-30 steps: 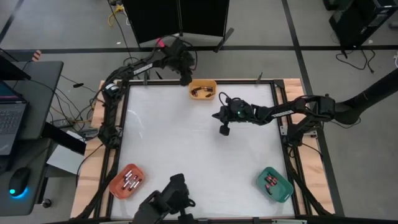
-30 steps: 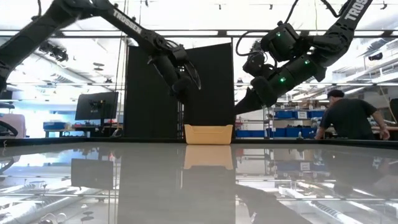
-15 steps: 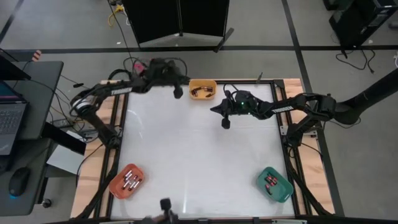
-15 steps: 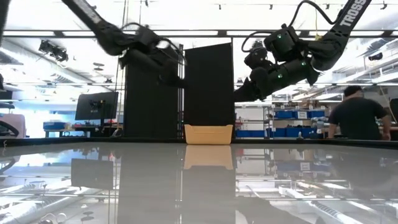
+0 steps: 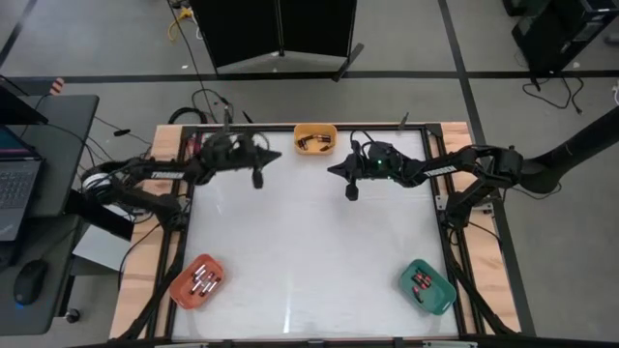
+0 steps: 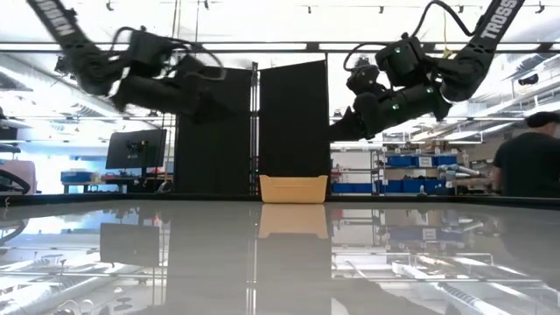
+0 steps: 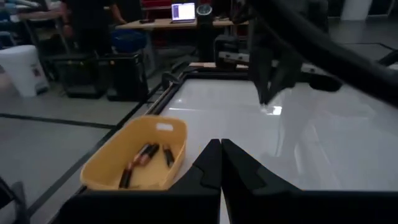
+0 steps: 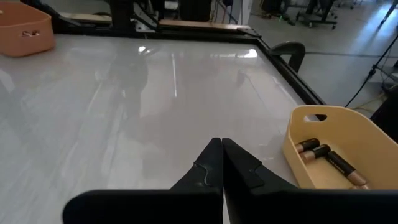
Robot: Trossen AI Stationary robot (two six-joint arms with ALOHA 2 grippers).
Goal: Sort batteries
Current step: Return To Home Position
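Note:
The batteries lie in three bins: dark cells (image 7: 146,155) in the yellow bin (image 5: 315,138) at the table's far edge, silver ones in the orange bin (image 5: 199,281) at the near left corner, and dark ones with red marks in the green bin (image 5: 427,286) at the near right corner. My left gripper (image 5: 257,179) hangs above the table, left of the yellow bin, with its fingers shut (image 7: 221,143) on nothing. My right gripper (image 5: 351,191) hovers right of and nearer than that bin, also shut (image 8: 222,142) and empty.
The white tabletop (image 5: 309,242) lies bare between the three bins. A wooden frame with dark rails (image 5: 184,193) runs around its edge. In the low view the yellow bin (image 6: 293,188) stands at the far edge with both arms raised above it.
My left gripper has drawn back from beside the yellow bin, moving toward the table's left and near edges as its arm folds back to the left. My right gripper has shifted a little toward the far edge. Both have stayed shut.

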